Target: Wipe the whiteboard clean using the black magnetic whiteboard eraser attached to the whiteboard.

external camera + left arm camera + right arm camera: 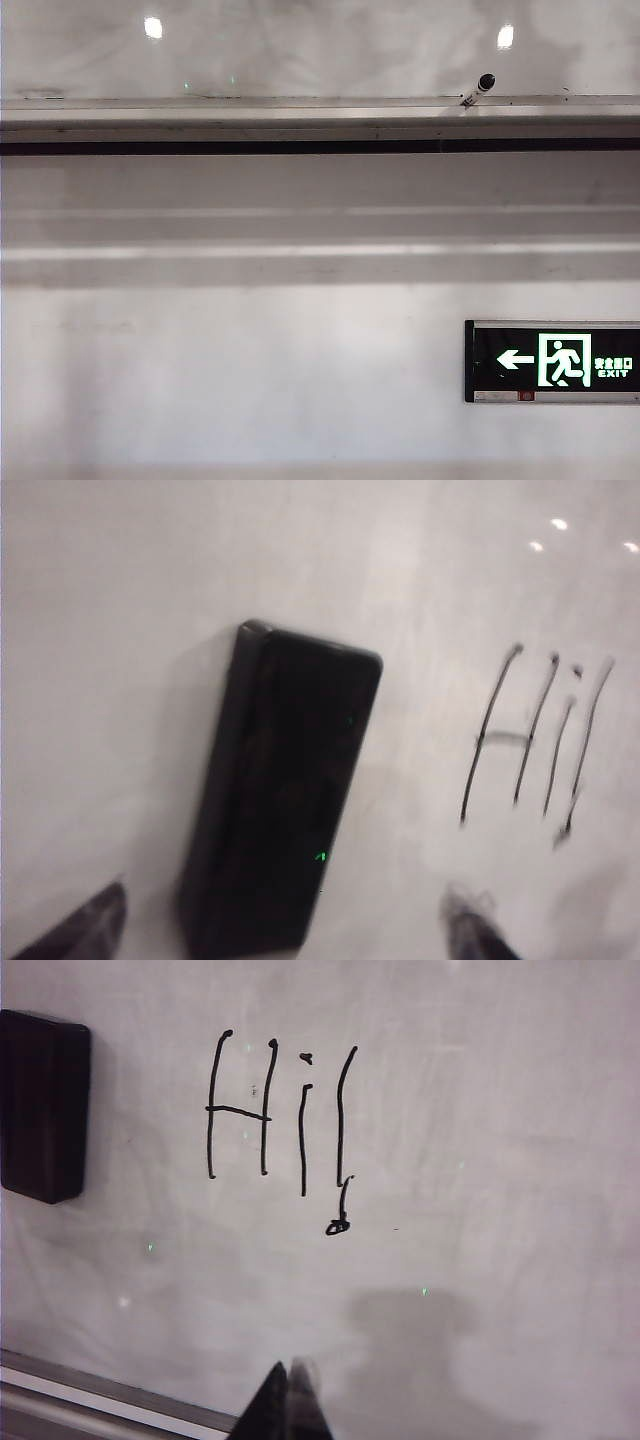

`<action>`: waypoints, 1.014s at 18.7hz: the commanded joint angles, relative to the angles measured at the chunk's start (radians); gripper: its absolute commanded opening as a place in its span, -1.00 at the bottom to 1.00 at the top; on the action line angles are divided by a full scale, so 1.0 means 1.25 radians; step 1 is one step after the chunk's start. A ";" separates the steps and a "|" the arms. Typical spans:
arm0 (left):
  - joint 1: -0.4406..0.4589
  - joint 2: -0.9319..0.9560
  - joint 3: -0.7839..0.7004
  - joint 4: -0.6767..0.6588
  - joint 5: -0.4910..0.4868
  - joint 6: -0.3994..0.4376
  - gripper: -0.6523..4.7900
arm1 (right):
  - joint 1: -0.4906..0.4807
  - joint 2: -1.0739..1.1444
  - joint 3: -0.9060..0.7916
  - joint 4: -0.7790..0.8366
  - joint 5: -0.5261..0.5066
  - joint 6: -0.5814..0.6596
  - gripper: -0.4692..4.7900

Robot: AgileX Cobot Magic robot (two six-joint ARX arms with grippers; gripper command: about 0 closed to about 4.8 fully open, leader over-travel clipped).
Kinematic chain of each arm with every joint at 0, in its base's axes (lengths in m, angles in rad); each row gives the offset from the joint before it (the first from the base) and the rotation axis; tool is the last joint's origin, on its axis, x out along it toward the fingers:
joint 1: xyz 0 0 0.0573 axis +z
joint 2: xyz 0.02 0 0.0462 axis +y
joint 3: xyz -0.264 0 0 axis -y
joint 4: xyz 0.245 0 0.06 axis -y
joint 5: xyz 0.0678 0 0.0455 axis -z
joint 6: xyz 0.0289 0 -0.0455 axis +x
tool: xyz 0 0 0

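The black whiteboard eraser (280, 790) clings to the glossy whiteboard (130, 570), beside a handwritten black "Hi!" (535, 740). My left gripper (278, 922) is open, its blurred fingertips (85, 925) standing wide on either side of the eraser's near end, apart from it. In the right wrist view the eraser (42, 1105) sits off to the side of the writing (280, 1125) on the whiteboard (500, 1110). My right gripper (290, 1400) is shut and empty, pointing at the board below the writing, near the grey ledge (100, 1400). Neither gripper shows in the exterior view.
The exterior view shows the whiteboard's lower part (320, 50) and its long grey ledge (300, 115), with a marker (480, 88) lying on the ledge. Below on the matte wall hangs a green exit sign (555, 360).
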 commanded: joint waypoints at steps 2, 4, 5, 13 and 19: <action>-0.043 0.074 0.052 0.124 -0.094 0.055 1.00 | 0.000 -0.003 0.005 0.013 -0.002 0.003 -0.85; -0.055 0.126 0.090 0.143 -0.125 0.079 1.00 | 0.008 -0.003 0.005 0.013 -0.002 0.003 -0.85; -0.055 0.158 0.111 0.150 -0.136 0.081 1.00 | 0.018 -0.003 0.005 0.013 -0.002 0.003 -0.85; -0.053 0.248 0.123 0.221 -0.218 0.120 1.00 | 0.048 -0.004 0.005 0.012 -0.020 0.003 -0.85; -0.059 0.252 0.122 0.242 -0.287 0.154 1.00 | 0.047 -0.014 0.005 0.013 -0.020 0.003 -0.85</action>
